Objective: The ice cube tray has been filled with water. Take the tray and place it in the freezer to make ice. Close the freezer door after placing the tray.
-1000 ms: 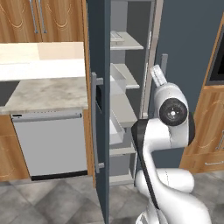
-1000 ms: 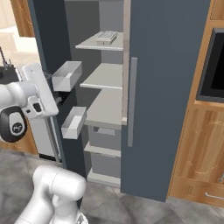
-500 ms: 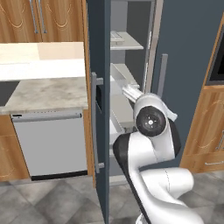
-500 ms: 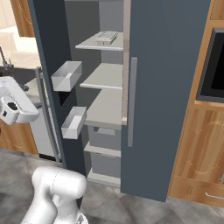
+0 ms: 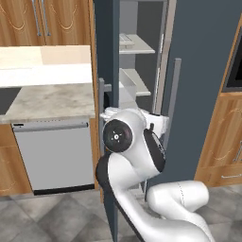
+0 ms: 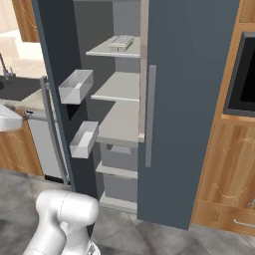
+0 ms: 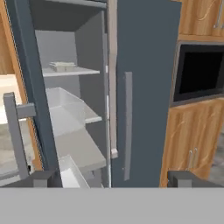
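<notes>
Ice cube tray (image 6: 121, 42): lay on upper freezer shelf (image 6: 107, 50).
Freezer door (image 6: 59, 89): stood open.
Fingers (image 7: 43, 178): spread wide, empty.

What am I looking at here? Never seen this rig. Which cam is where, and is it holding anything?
It's a rendered kitchen with a white robot arm on a driving base. Two cameras ride on the base behind the arm, one to its left, one to its right. The third sits on the hand and looks along the gripper, whose dark fingertips stand wide apart with nothing between them, so nothing is held. Ahead is the freezer, its freezer door swung open. The ice cube tray already lies on the top shelf. Beside it are the closed fridge door and a silver dishwasher under the counter.
</notes>
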You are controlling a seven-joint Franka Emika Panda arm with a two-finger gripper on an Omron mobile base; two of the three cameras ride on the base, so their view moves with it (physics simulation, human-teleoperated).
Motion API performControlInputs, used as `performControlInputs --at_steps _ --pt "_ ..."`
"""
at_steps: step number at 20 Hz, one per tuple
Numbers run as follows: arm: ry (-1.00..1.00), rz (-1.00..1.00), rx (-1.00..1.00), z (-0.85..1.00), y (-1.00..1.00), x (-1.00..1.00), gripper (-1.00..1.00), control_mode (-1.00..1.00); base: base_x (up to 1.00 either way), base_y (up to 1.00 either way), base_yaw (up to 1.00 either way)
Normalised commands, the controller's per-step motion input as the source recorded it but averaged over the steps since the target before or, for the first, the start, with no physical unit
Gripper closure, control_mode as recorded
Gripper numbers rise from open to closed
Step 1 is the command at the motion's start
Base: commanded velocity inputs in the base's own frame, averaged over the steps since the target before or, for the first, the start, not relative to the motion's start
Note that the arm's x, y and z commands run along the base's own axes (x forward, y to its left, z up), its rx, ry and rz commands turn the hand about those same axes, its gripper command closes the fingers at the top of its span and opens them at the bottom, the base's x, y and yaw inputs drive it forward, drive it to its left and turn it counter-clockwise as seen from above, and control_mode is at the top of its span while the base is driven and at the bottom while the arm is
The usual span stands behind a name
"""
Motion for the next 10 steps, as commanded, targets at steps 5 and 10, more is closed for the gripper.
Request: performControlInputs --at_steps 5,10 --pt "0.08 0.0 -0.35 -0.34 0.47 0.0 -1.0 -1.0 0.0 0.0 0.0" --pt "0.09 0.0 -0.29 -0.33 0.4 0.12 -1.0 -1.0 0.0 0.0 0.0"
